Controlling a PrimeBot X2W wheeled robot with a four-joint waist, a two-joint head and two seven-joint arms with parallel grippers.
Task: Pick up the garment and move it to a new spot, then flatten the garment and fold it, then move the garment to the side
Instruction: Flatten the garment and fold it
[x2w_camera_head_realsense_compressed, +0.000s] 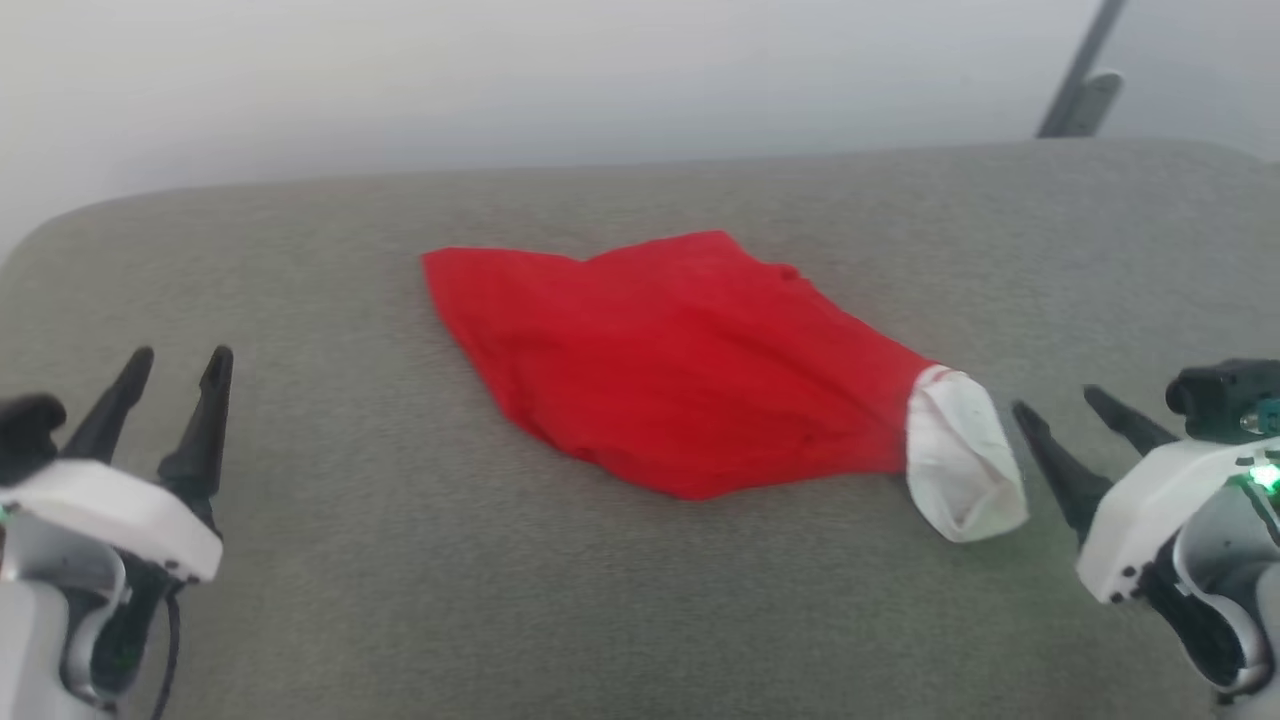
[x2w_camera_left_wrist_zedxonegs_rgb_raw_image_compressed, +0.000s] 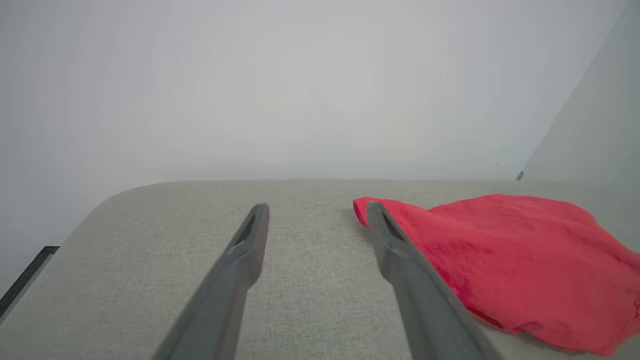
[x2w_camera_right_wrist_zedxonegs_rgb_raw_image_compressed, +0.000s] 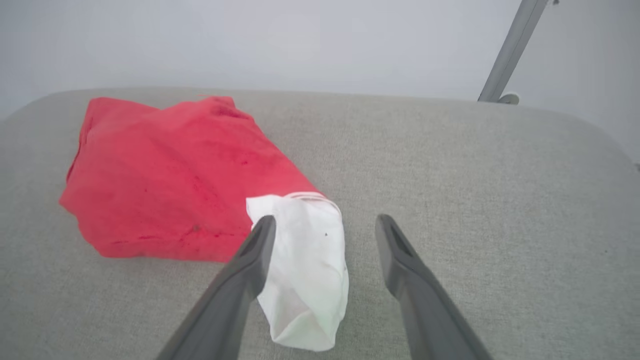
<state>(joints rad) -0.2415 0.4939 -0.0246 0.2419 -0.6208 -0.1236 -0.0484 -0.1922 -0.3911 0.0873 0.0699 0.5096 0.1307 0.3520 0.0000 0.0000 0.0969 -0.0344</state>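
Flattening step: garment (x2w_camera_head_realsense_compressed: 680, 370) lies rumpled mid grey cushion (x2w_camera_head_realsense_compressed: 400, 580). Right gripper (x2w_camera_head_realsense_compressed: 1054, 398), jaws apart and empty, should pinch white cuff (x2w_camera_head_realsense_compressed: 960, 460) at 4 o'clock; left gripper (x2w_camera_head_realsense_compressed: 183, 352), likewise empty, the 10 o'clock corner.

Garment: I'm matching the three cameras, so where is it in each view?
Head view: garment mid-picture, white end toward the right.
Left wrist view: right side, lower half.
Right wrist view: left of centre, white end at bottom middle.
Shared landmark: the grey pad under it.
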